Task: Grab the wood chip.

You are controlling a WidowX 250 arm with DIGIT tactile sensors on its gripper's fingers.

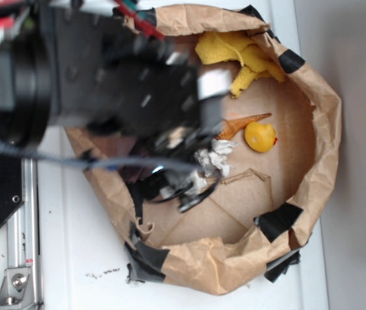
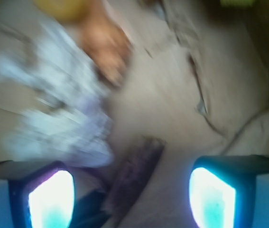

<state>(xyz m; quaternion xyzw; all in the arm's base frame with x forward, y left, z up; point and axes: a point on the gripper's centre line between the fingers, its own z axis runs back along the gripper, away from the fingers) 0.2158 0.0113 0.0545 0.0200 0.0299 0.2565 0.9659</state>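
Note:
In the blurred wrist view the wood chip (image 2: 136, 173), a dark brown rough sliver, lies on the brown paper floor between my two fingers. My gripper (image 2: 132, 192) is open, and its glowing pads (image 2: 51, 199) stand well apart on either side of the chip without touching it. The chip runs slanted from lower left to upper right. In the exterior view my gripper (image 1: 183, 190) reaches down inside the paper nest, and the arm hides the chip there.
Crumpled white paper (image 1: 215, 158) (image 2: 63, 114) lies right beside the fingers. A tan seashell (image 1: 241, 124), a yellow rubber duck (image 1: 260, 137) and a yellow cloth (image 1: 241, 55) lie farther in. The brown paper wall (image 1: 318, 129), patched with black tape (image 1: 278, 221), rings everything.

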